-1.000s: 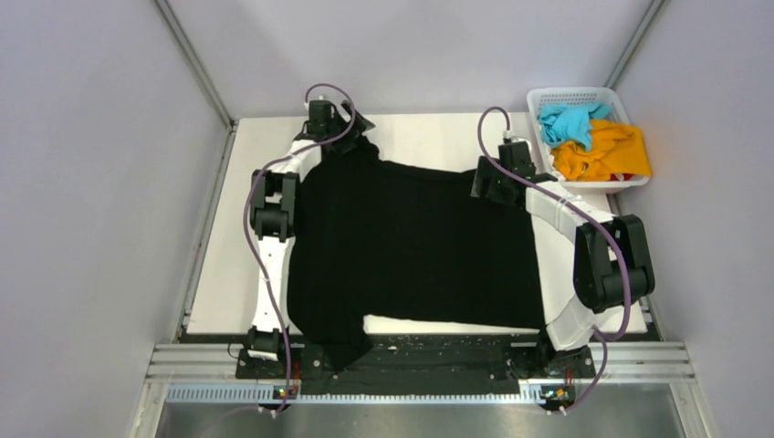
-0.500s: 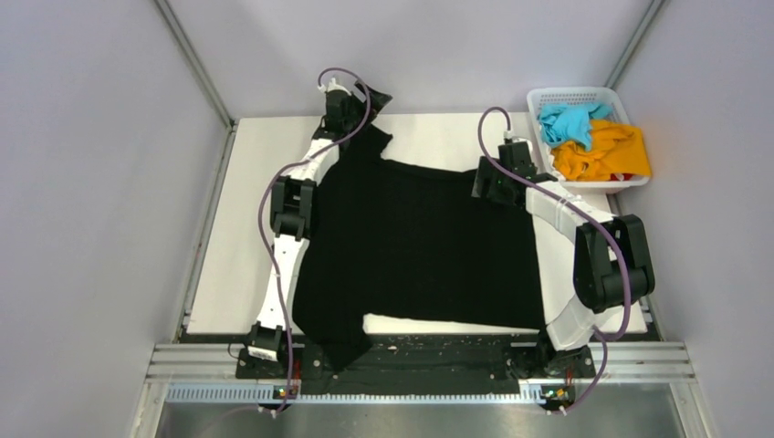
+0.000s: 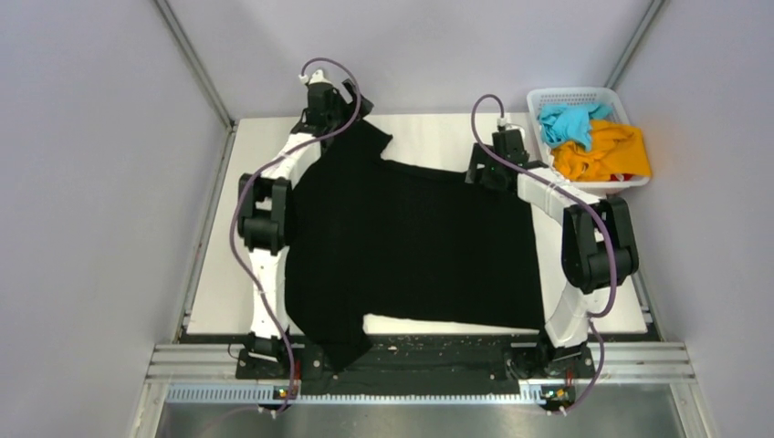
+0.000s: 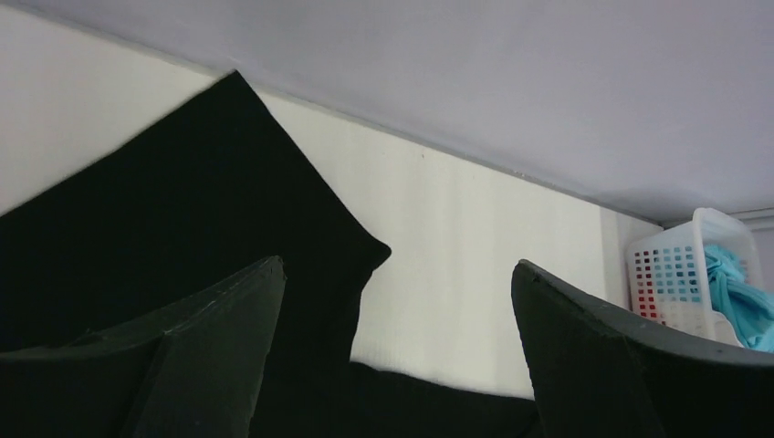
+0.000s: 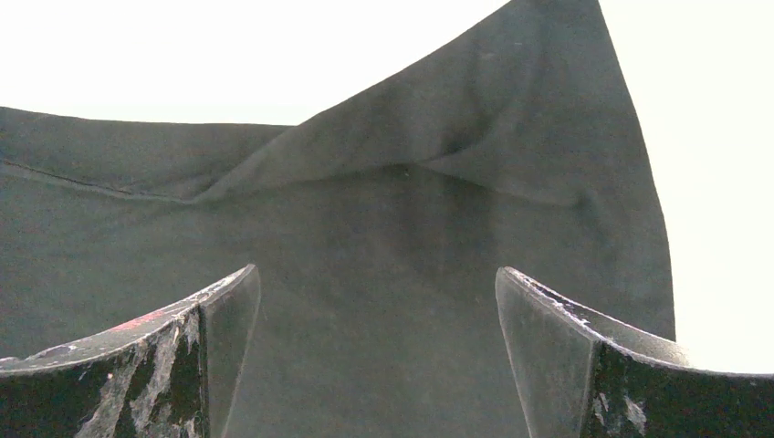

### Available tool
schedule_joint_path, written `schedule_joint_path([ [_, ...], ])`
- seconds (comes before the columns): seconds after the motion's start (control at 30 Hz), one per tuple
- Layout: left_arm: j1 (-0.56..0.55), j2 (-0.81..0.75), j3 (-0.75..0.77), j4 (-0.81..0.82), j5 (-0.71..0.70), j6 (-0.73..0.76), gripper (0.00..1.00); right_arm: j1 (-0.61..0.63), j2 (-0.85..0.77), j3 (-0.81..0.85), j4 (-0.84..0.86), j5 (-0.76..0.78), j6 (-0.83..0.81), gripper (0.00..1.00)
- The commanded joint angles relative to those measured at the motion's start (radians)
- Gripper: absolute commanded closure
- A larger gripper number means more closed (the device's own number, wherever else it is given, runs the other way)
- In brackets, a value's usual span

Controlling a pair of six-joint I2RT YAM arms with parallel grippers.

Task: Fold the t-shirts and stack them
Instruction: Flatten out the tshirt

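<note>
The black t-shirt (image 3: 411,242) lies spread flat across the table, one sleeve hanging over the near edge. My left gripper (image 3: 356,103) is open and empty above the far left sleeve (image 4: 183,228); in the left wrist view its jaws (image 4: 397,265) stand wide apart. My right gripper (image 3: 476,173) is open and empty over the shirt's far right corner, low above the fabric (image 5: 411,210), jaws (image 5: 376,270) wide apart. The turquoise-blue t-shirt (image 3: 568,123) and the orange-yellow t-shirt (image 3: 607,153) lie crumpled in the basket.
The white lattice basket (image 3: 577,93) stands at the table's back right corner and also shows in the left wrist view (image 4: 671,274). Grey walls close in the back and sides. Bare white table (image 3: 429,137) shows behind the shirt and along both its sides.
The far left sleeve has been drawn out toward the back and now lies flat. My left gripper has moved up. My right gripper has moved slightly toward the back edge.
</note>
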Motion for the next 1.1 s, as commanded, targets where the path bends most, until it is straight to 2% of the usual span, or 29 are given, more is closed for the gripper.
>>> schedule_joint_path([
  [0.0, 0.012, -0.265, -0.203, -0.046, -0.159, 0.109, 0.01, 0.007, 0.076, 0.064, 0.085, -0.069, 0.016, 0.01],
  [0.17, 0.029, -0.335, -0.408, -0.021, -0.129, 0.105, 0.01, 0.006, 0.171, 0.141, 0.111, -0.061, 0.008, 0.01],
  [0.47, 0.109, -0.204, -0.377, -0.058, 0.065, 0.025, 0.01, -0.014, 0.33, 0.268, 0.113, -0.058, 0.018, 0.01],
  [0.67, 0.134, -0.158, -0.365, -0.108, 0.032, 0.031, 0.01, -0.048, 0.415, 0.378, 0.106, -0.016, 0.063, 0.01],
  [0.83, 0.157, -0.131, -0.386, -0.126, 0.007, 0.018, 0.01, -0.068, 0.5, 0.521, 0.028, 0.027, 0.095, 0.01],
  [1.07, 0.184, -0.098, -0.357, -0.173, -0.039, -0.034, 0.02, -0.077, 0.525, 0.547, -0.024, 0.108, 0.136, 0.01],
])
